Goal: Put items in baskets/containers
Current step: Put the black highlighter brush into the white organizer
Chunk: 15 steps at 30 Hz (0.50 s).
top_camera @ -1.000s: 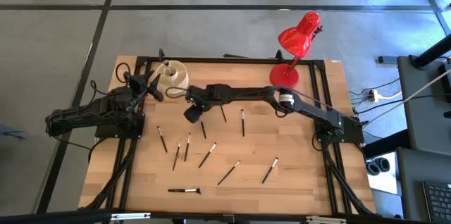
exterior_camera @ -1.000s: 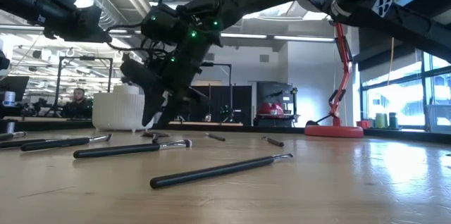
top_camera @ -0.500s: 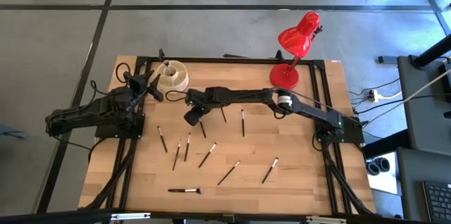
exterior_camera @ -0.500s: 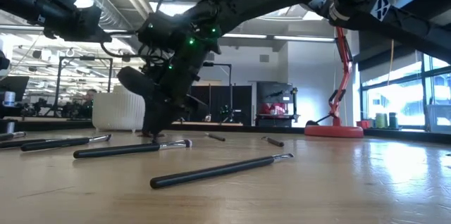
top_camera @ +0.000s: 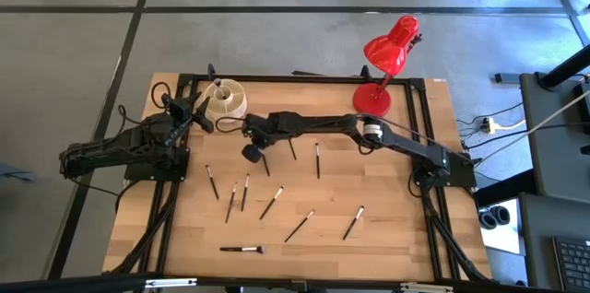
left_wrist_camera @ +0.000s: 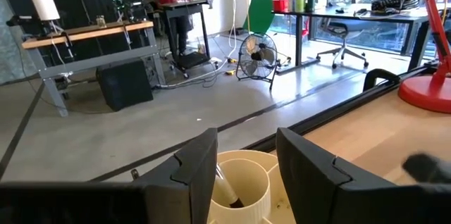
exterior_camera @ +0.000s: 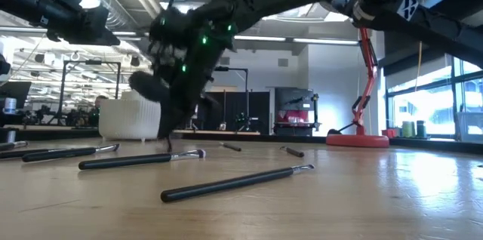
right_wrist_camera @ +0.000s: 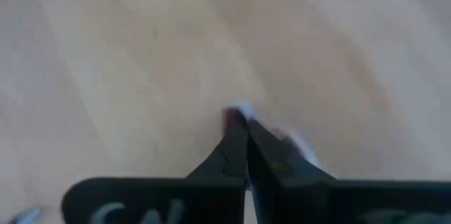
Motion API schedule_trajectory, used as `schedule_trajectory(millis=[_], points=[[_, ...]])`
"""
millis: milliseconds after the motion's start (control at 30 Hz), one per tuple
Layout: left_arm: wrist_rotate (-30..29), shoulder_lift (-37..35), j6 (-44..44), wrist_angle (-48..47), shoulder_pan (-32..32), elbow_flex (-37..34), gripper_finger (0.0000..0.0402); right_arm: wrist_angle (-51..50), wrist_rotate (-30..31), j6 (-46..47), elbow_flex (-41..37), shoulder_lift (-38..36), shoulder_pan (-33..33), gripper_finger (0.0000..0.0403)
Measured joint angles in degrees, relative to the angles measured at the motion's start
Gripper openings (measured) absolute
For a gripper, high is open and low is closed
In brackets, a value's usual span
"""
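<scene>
Makeup brush (right_wrist_camera: 240,113), axis hidden, shows only a pale tip pinched by right gripper (right_wrist_camera: 245,131) fingers (right_wrist_camera: 224,159).

**Right arm stretched across, left arm parked**

The right arm reaches from its base at 3 o'clock toward 9 o'clock, wrist pitched down, and the right gripper (top_camera: 250,152) points at the tabletop with its fingers (right_wrist_camera: 236,155) pressed together. The left gripper (top_camera: 202,118) waits at 10 o'clock, fingers (left_wrist_camera: 197,175) spread apart.

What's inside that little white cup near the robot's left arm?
The white cup has inner dividers, and one makeup brush stands in it, pale tip leaning on the rim. The left gripper, open, hangs in front, so the cup's sides and lower part are hidden.
</scene>
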Motion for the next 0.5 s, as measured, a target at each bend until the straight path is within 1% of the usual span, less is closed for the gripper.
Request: schedule_trajectory(millis=[167,267,367,433,500], points=[[-0.02,0.0,0.0,0.0,0.0,0.0,0.0143,5.63,13.33,-6.88,0.26,-4.93,0.4,0.0003],[-0.35,0.0,0.0,0.02,0.0,0.0,0.0143,14.07,19.71,-13.57,0.23,-5.32,0.38,0.0002],[-0.63,-0.01,0.0,0.51,0.0,0.01,0.0143,26.88,22.81,-21.6,0.11,-5.15,-0.02,0.0002],[-0.63,0.0,0.0,1.06,0.0,0.02,0.0143,35.47,22.81,-25.38,0.17,-5.13,-0.42,0.0002],[-0.64,-0.02,-0.07,1.16,0.0,0.02,0.0143,41.68,22.56,-28.79,0.12,-5.13,-0.94,0.0001]])
